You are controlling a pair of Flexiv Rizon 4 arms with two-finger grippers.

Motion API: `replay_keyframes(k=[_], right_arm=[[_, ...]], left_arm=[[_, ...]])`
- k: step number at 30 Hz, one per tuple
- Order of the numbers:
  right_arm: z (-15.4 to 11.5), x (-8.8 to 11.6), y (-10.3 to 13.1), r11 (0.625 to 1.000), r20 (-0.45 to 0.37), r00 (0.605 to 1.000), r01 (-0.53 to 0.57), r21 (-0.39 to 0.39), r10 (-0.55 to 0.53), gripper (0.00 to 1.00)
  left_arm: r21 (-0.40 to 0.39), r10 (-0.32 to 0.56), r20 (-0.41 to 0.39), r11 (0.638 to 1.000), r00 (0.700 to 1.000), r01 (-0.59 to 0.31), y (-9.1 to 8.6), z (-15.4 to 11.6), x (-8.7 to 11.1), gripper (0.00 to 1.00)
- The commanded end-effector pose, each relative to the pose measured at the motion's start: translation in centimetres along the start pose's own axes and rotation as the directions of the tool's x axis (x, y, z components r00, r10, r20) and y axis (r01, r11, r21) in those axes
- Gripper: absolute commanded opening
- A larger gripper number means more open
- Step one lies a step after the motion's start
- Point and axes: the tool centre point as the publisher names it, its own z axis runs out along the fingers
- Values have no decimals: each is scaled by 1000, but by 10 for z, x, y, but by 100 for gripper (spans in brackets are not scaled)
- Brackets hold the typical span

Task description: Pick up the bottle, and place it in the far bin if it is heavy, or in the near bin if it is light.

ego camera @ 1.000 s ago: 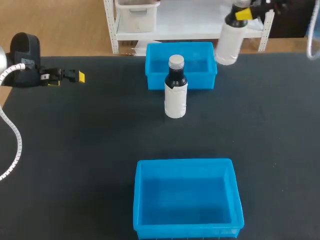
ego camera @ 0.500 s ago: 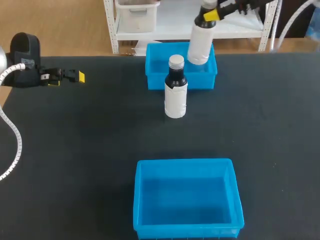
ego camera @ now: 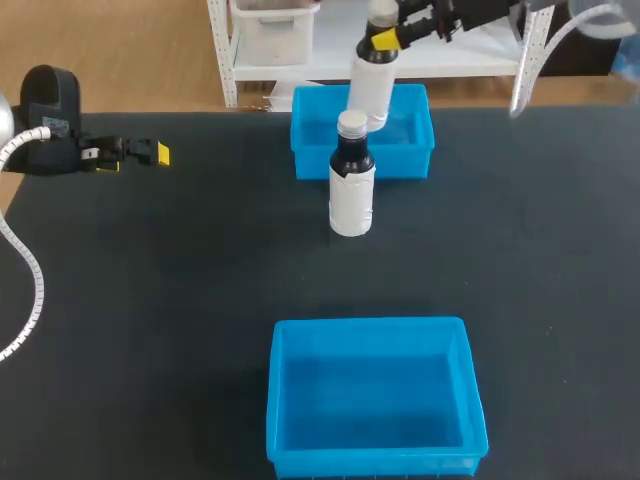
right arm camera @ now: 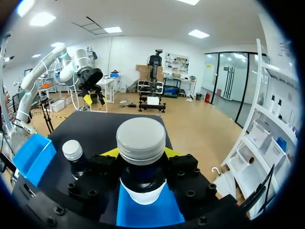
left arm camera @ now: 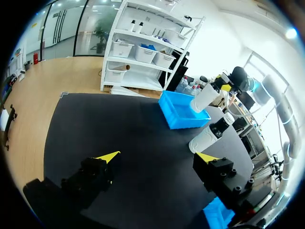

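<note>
The near bin (ego camera: 370,325) sits open-topped at the near edge of the table (ego camera: 150,300), with bare black surface between it and a second bottle (ego camera: 351,190) standing upright just before the far bin (ego camera: 400,165). Over that far bin hangs the bottle (ego camera: 371,85), the right gripper (ego camera: 383,39) clenched on its neck so the body clears the rim, which fits a heavy verdict. The left gripper (ego camera: 155,153) rests released at the left, well clear

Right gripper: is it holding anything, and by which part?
Yes: the right gripper grips a bottle by its neck, just under the cap, over the far bin.
</note>
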Motion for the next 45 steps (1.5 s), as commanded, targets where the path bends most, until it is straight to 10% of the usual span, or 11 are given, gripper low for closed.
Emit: replay_keyframes(k=[1, 41, 45], right_arm=[[17, -1, -18, 900, 1, 1000, -20, -435, 22, 0], [89, 36, -27, 827, -49, 987, -153, -542, 151, 0], [92, 40, -27, 829, -65, 986, -165, -535, 154, 35]], left_arm=[[0, 0, 0, 1000, 1000, 0, 0, 0, 0, 100], [0, 0, 0, 1000, 1000, 0, 0, 0, 0, 100], [0, 0, 0, 1000, 1000, 0, 0, 0, 0, 100]])
